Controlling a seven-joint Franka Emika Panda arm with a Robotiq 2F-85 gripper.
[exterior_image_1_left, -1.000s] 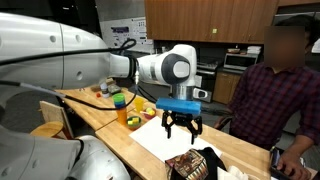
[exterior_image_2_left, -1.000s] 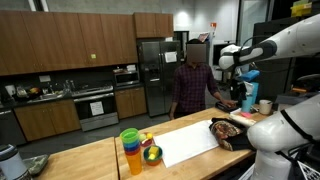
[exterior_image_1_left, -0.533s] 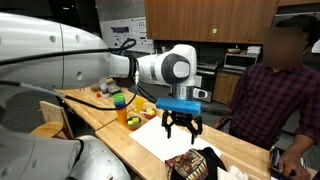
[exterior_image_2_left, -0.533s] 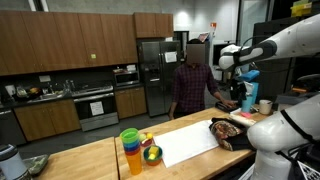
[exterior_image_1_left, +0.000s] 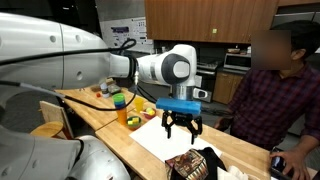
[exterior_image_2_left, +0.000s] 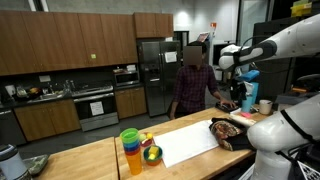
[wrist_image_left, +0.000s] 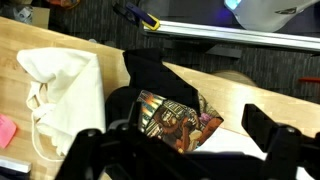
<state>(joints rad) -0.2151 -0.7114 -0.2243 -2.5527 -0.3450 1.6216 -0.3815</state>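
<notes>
The colourful printed fabric (exterior_image_1_left: 188, 163) lies on crumpled black cloth (exterior_image_1_left: 212, 158) at the near edge of the wooden bench (exterior_image_1_left: 95, 112). The black tool (exterior_image_1_left: 181, 128) hangs over it, jaws wide. A descent may pinch the cloth too. Farther off, the person in a checked shirt (exterior_image_1_left: 270, 100) stands close to the arm's reach.

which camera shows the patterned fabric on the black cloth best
The wrist view: the patterned fabric lies mid-frame, seen from above, print clear, on the black cloth. Both exterior views show it plainly too, but smaller.
</notes>
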